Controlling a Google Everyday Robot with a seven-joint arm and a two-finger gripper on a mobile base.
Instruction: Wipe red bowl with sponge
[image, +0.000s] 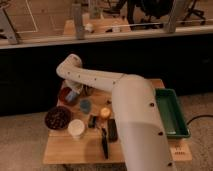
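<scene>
The claw (74, 94) is down over the red bowl (66, 95) at the far left corner of the table (65, 150), pressed together, with a pale blue patch at its tip that looks like the sponge (73, 96); the view is too dim there to be sure the sponge is pinched or only lying under it. The arm (100, 79) reaches in from the right and folds at an elbow above the bowl, hiding much of the bowl's right side.

Judging by this, the wiping itself is in hand: the tool is at the bowl, probably against its inside. The next move calls for short strokes across the bowl's inner face, with enough downward press to keep contact but not so much that the light bowl skids.

Room is tight. The bowl sits near the table's back and left edges, so a push outward could send it off. Just in front of it lies a dark bowl (57, 118); a blue cup (85, 105) stands just to the right, and a white cup (76, 128) nearer the viewer. A green tray (172, 114) is well apart on the right. The freest direction for strokes appears to be along the back edge, toward the table's middle.
</scene>
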